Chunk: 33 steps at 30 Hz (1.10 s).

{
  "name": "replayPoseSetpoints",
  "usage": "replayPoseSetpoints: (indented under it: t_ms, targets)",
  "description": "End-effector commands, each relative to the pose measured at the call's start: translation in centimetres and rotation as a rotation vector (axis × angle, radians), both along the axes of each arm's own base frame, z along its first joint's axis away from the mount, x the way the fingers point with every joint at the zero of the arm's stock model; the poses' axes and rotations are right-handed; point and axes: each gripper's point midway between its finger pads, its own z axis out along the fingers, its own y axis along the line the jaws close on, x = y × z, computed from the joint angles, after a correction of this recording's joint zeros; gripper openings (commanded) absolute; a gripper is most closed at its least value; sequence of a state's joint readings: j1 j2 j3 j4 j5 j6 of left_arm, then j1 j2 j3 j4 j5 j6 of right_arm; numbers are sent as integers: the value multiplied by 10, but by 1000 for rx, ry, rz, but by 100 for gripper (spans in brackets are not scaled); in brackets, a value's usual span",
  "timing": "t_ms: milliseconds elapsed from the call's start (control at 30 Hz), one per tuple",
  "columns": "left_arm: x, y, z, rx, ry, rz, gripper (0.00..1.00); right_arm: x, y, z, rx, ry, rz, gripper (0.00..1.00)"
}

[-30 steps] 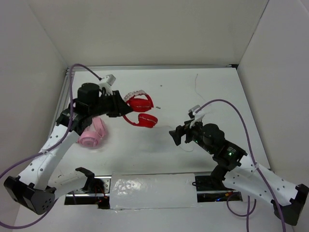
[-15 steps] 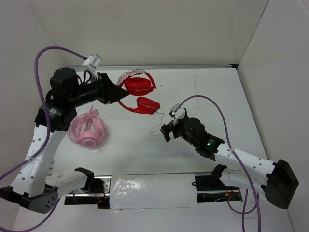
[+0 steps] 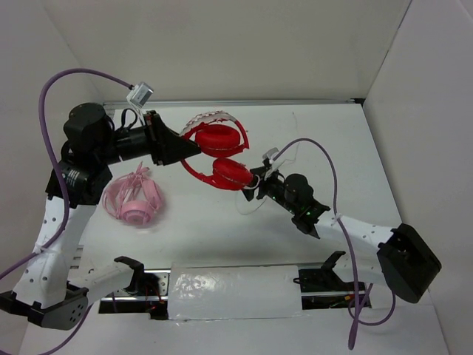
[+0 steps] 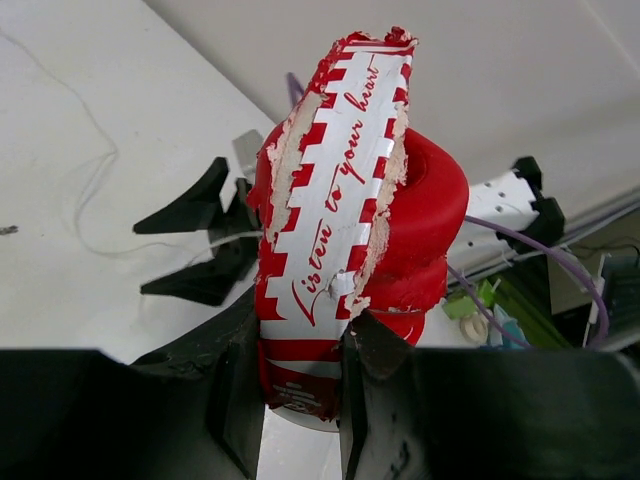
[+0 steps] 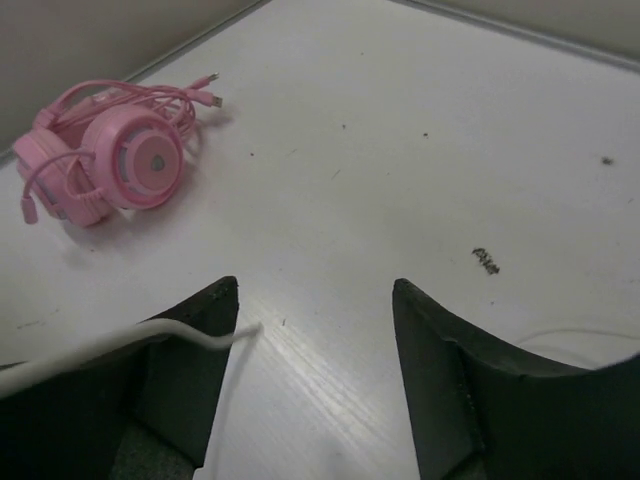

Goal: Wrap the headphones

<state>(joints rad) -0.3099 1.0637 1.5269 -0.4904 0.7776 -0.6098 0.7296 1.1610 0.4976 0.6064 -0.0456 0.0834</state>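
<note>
The red headphones (image 3: pixel 222 137) hang above the table, held by their red-and-white lettered headband (image 4: pixel 335 190). My left gripper (image 3: pixel 196 148) is shut on that band, one finger on each side (image 4: pixel 300 395). One cup (image 3: pixel 230 171) hangs lowest. Just below and right of it sits my right gripper (image 3: pixel 253 189), jaws open (image 5: pixel 315 290). The loose end of the thin white cable (image 5: pixel 200 337) lies across its left finger without being pinched. More cable trails on the table (image 4: pixel 90 185).
Pale pink headphones (image 3: pixel 136 201) with coiled pink cord lie on the table at the left (image 5: pixel 112 165). White walls close in the back and both sides. A small dark mark (image 5: pixel 485 262) is on the table ahead of the right gripper.
My left arm lifted the red headphones up. My right arm stretched leftward to just under the lower cup, and its jaws have narrowed a little.
</note>
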Motion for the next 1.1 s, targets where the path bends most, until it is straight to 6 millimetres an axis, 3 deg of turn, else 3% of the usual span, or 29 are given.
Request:
replayPoseSetpoints:
  t_ms: [0,67,133,267,367,467,567,633,733,900,933,1000,1067]
  targets:
    - [-41,-1,38,-69,-164,-147,0,-3,1,26,172,-48,78,67]
    - [-48,-2,33,-68,-170,-186,0,-6,-4,19,195,-16,136,54]
    - [-54,-3,26,-76,-178,-217,0,-7,-7,16,193,-5,168,49]
    - [-87,-7,10,-76,-166,-468,0,-4,-6,11,180,28,204,54]
    - [-99,-8,2,-72,-160,-553,0,6,-6,11,190,50,187,56]
    - [-106,-9,-7,-72,-149,-571,0,23,-10,6,215,93,134,58]
    - [-125,-7,-22,-74,-133,-637,0,37,-9,4,242,126,139,67]
    - [-132,-8,-42,-80,-96,-659,0,42,-3,13,267,124,174,70]
    - [-142,-7,-47,-85,-105,-621,0,46,8,19,272,132,230,68]
    - [-152,-5,-52,-88,-86,-641,0,66,9,20,265,145,175,53]
    - [-154,-5,-57,-89,-70,-647,0,69,9,18,255,153,169,42]
    - [-157,-4,-62,-90,-54,-667,0,77,10,18,250,172,152,30]
    - [-154,-6,-72,-85,-6,-662,0,83,11,21,250,178,158,6]
